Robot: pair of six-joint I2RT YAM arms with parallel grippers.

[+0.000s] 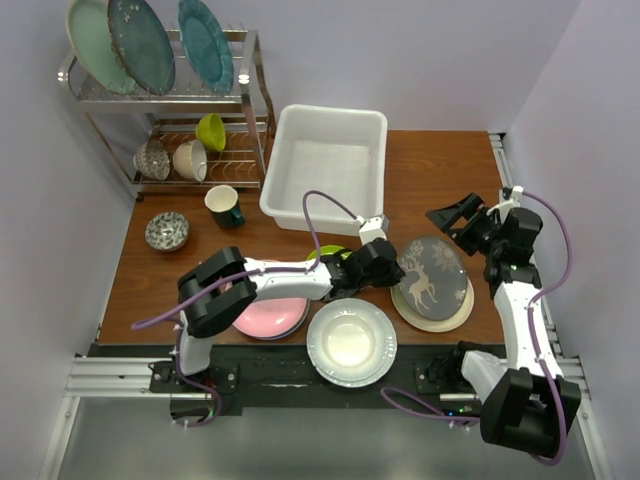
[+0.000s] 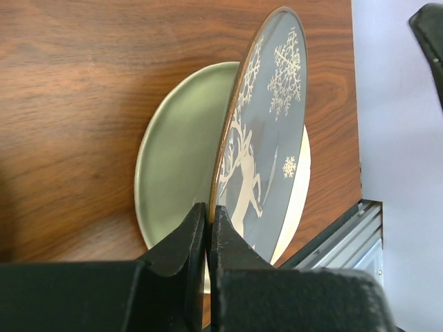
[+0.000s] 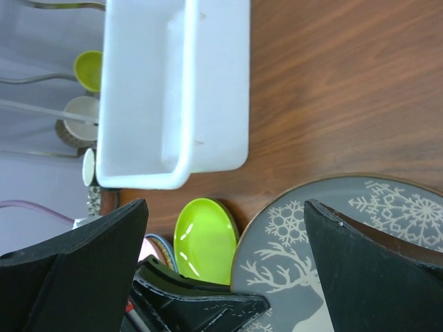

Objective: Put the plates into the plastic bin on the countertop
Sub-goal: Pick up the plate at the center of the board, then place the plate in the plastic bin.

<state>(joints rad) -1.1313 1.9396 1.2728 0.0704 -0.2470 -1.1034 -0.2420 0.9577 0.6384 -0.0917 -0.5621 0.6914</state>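
Note:
My left gripper (image 1: 390,262) is shut on the left rim of the grey deer plate (image 1: 432,270) and holds it tilted up off the cream plate (image 1: 440,318) beneath. In the left wrist view the fingers (image 2: 218,232) pinch the deer plate's (image 2: 266,138) edge above the cream plate (image 2: 176,152). My right gripper (image 1: 462,215) is open and empty, hovering to the right of the white plastic bin (image 1: 300,205). Its view shows the bin (image 3: 173,83), the lime green plate (image 3: 204,238) and the deer plate (image 3: 325,270). A white fluted plate (image 1: 350,342) and a pink plate (image 1: 268,318) lie at the front.
A wire dish rack (image 1: 250,95) at the back left holds three large teal and pale green plates (image 1: 140,45), bowls (image 1: 190,160) and a lime bowl (image 1: 212,130). A cup (image 1: 223,205) and a patterned bowl (image 1: 166,230) stand left of the bin. The lime plate (image 1: 335,252) lies under the left arm.

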